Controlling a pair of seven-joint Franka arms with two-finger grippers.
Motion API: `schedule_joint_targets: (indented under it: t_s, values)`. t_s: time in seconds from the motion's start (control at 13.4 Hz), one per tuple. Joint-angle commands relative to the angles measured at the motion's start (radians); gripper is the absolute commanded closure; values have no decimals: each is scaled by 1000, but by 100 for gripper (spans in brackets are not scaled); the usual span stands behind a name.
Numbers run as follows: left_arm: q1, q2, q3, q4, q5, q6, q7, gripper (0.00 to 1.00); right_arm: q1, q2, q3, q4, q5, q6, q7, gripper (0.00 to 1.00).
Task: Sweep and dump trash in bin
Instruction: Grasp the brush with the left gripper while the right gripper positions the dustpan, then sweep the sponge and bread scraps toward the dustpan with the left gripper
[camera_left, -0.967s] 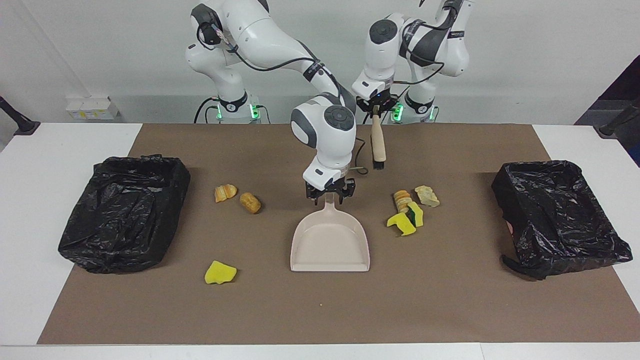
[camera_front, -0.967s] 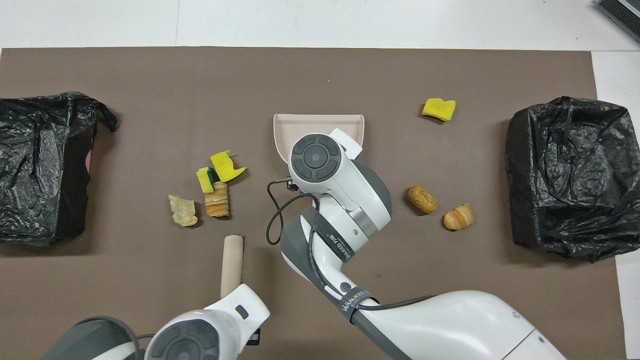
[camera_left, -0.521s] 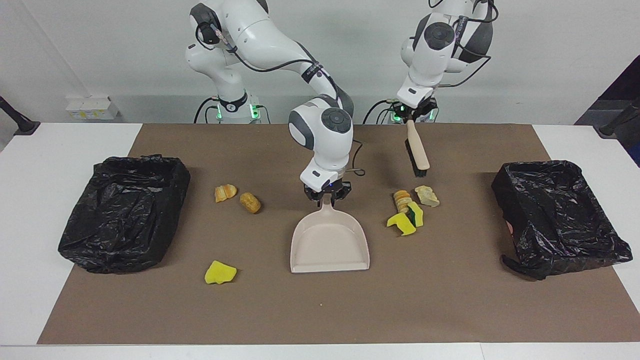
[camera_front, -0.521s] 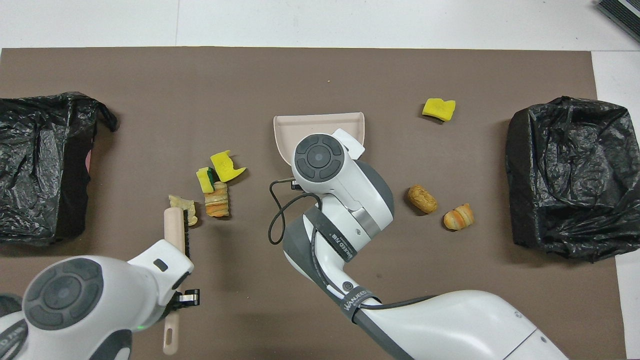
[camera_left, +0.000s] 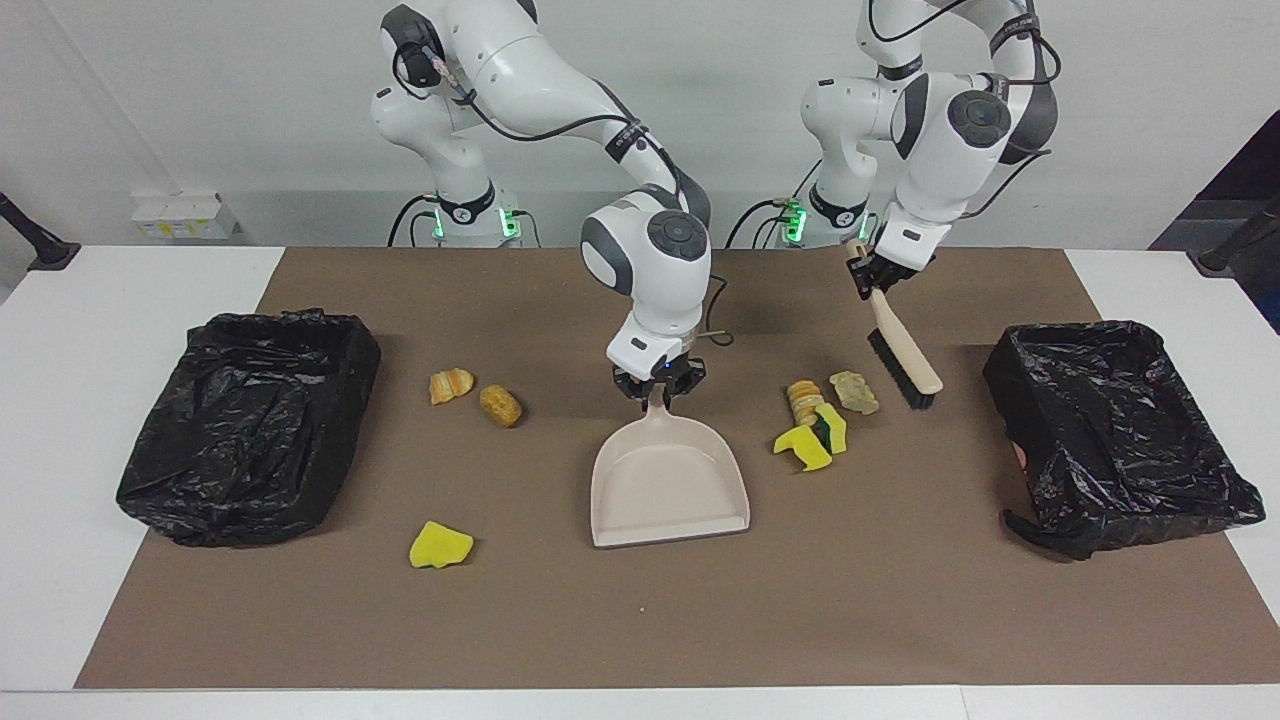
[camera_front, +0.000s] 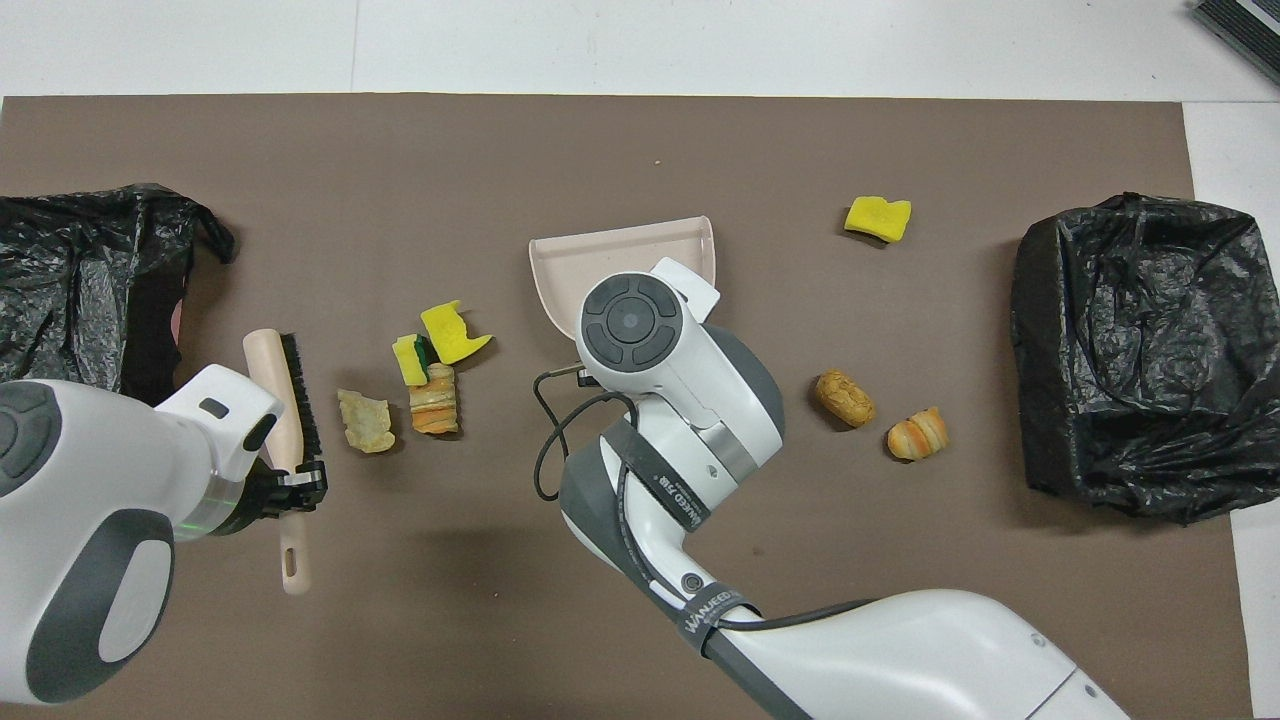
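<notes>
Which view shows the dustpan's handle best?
The facing view: the dustpan lies fully visible, its handle pinched in the right tool. In the overhead view the right arm hides the handle, leaving only the pan's open end.

The only lettering sits on the right arm (camera_front: 700, 470), seen from overhead. A dark band around the arm near the wrist carries white capitals that seem to read "WANJEED" followed by characters like "FR8", though the letters are too small to be sure. A second dark band lower on the same arm, near the elbow joint, shows what looks like "WANJEED" again. Nothing else in either view bears readable text, numbers or signs.
</notes>
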Motion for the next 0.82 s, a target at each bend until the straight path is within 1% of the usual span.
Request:
schedule_joint_targets:
  t_s: [0.0,0.07,0.15,0.3,0.45,0.52,0.6,0.74]
  values:
    - [25,23,-13,8,1,10,-56,100,-34,-72,5,-31,-7,0,-223,100]
    - [11,59,-14,8,1,18,-96,100,-50,-78,5,-31,-5,-2,-331,100]
    - [9,75,-16,1,0,23,-127,100,-56,-78,5,-31,-1,-2,-449,100]
    - [11,77,-16,-54,-16,64,-178,100,-83,-77,5,-34,1,-3,-648,100]
    - [5,93,-16,-68,-62,82,-159,100,-100,-71,3,-31,-13,-2,-824,100]
    - [-15,106,-16,-67,-72,98,-120,100,-113,-69,2,-29,-18,-5,-922,100]
    - [-26,116,-16,-67,-94,110,-81,100,-116,-69,2,-28,-37,-16,-993,100]
    - [-57,158,-16,-62,-108,128,-28,100,-117,-71,3,-29,-88,-26,-1073,100]
